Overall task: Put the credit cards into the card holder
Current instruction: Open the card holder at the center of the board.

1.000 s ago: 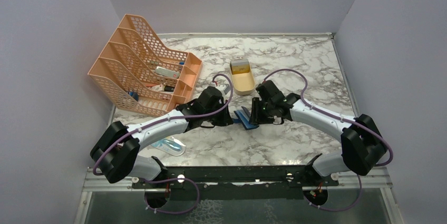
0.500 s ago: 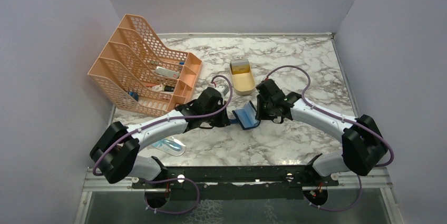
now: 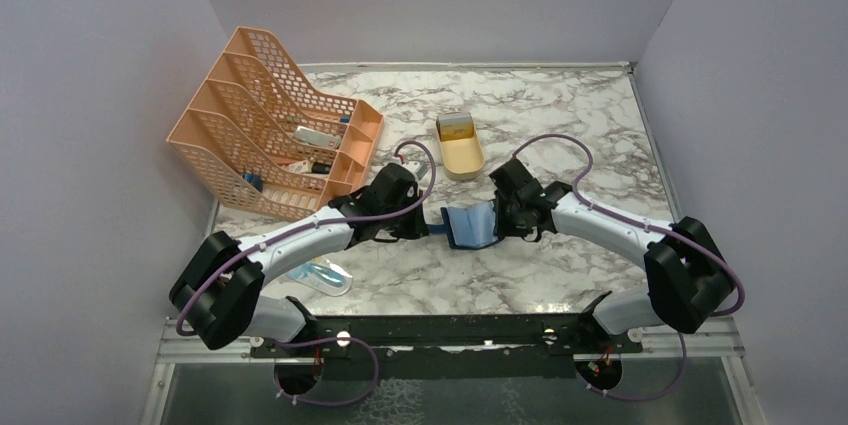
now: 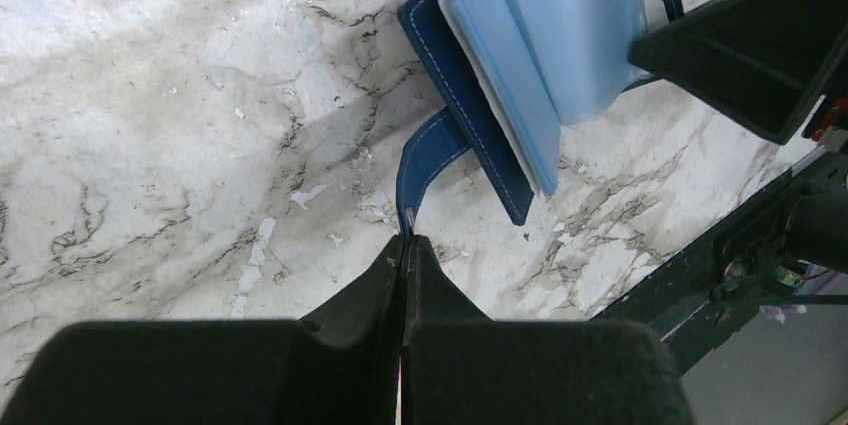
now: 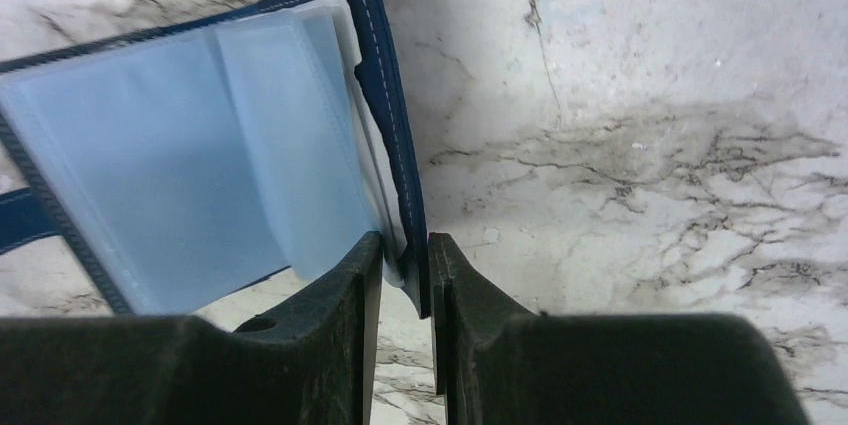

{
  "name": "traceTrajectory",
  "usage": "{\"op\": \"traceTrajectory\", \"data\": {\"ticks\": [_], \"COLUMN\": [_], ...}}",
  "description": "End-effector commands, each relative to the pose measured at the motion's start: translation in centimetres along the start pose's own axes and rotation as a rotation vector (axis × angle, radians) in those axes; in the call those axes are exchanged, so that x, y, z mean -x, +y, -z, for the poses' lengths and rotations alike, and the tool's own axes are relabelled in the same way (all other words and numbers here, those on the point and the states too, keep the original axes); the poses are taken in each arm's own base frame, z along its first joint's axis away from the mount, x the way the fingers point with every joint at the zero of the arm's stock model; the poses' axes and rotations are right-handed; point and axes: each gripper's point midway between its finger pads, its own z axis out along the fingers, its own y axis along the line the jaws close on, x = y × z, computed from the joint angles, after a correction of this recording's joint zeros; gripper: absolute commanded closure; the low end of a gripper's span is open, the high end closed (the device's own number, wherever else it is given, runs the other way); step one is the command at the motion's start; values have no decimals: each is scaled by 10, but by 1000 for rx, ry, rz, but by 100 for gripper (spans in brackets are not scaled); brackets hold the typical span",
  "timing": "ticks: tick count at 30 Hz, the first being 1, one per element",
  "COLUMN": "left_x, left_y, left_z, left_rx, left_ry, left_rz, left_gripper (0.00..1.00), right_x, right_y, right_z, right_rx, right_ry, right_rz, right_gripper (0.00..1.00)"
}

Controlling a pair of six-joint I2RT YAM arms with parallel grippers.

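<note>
The navy card holder [image 3: 470, 226] hangs spread open between my two grippers at mid-table, its pale clear pockets [image 5: 180, 165] facing up. My left gripper [image 4: 407, 238] is shut on the tip of the holder's blue strap [image 4: 420, 160]. My right gripper [image 5: 405, 245] pinches the holder's right cover edge together with a clear sleeve. In the top view the left gripper [image 3: 437, 228] and right gripper [image 3: 497, 220] flank the holder. The credit cards [image 3: 456, 127] show as a yellow-gold and grey patch at the far end of the tan tray.
The tan oval tray [image 3: 466, 161] sits just behind the grippers. An orange mesh file rack [image 3: 270, 140] stands at the back left. A blue-patterned packet [image 3: 322, 276] lies by the left arm's base. Marble tabletop surrounds the holder.
The holder has gone from nearly folded to spread flat. My right gripper swung right with the cover; the left gripper drew the strap slightly left.
</note>
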Motion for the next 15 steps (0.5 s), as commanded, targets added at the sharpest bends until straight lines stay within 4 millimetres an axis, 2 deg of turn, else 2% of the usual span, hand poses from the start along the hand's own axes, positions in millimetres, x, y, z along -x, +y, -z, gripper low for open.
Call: {"op": "traceTrajectory", "data": {"ticks": [1, 10, 15], "left_x": [14, 18, 18], "left_y": [3, -5, -8], "left_z": [-1, -2, -3], "left_rx": [20, -10, -29], "left_ry": [-23, -27, -26], "left_rz": [-4, -3, 2], "left_gripper": [100, 100, 100], "right_x": [-5, 35, 50], "right_y": [-13, 20, 60], "right_z": [5, 55, 68], "right_rx": [-52, 77, 277], "right_ry": [8, -72, -105], "right_rz": [-21, -25, -11], "right_gripper": [72, 66, 66]}}
